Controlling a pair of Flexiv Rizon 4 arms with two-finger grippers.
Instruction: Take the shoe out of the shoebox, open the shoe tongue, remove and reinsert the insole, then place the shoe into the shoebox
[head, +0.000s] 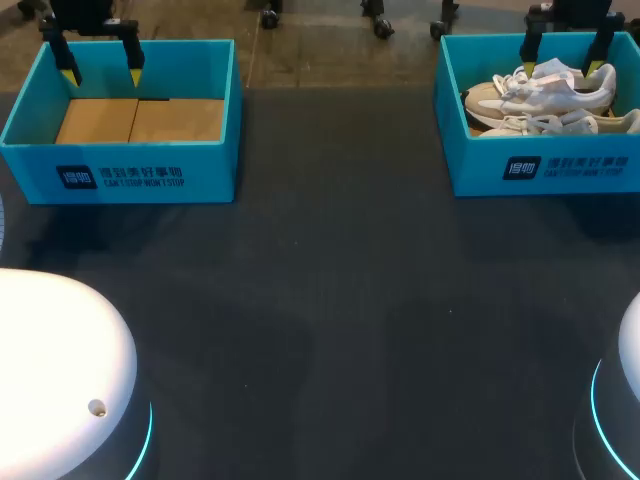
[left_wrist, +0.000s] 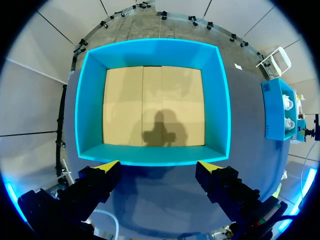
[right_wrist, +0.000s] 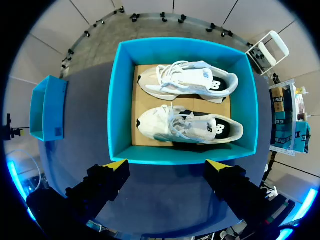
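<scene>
Shoes (head: 550, 95) in shoebox (head: 470, 160), white print (head: 570, 167) on front

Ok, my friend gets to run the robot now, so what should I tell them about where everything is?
Left claw: open, holding nothing, above the left bright blue shoebox, which shows only its cardboard floor.
Right claw: open, holding nothing, above the right bright blue shoebox.
A white lace-up sneaker and its twin white sneaker lie side by side inside it.
Done: nothing yet.
To do: lift a shoe out, open its tongue, pull the insole and refit it, put the shoe back.
</scene>
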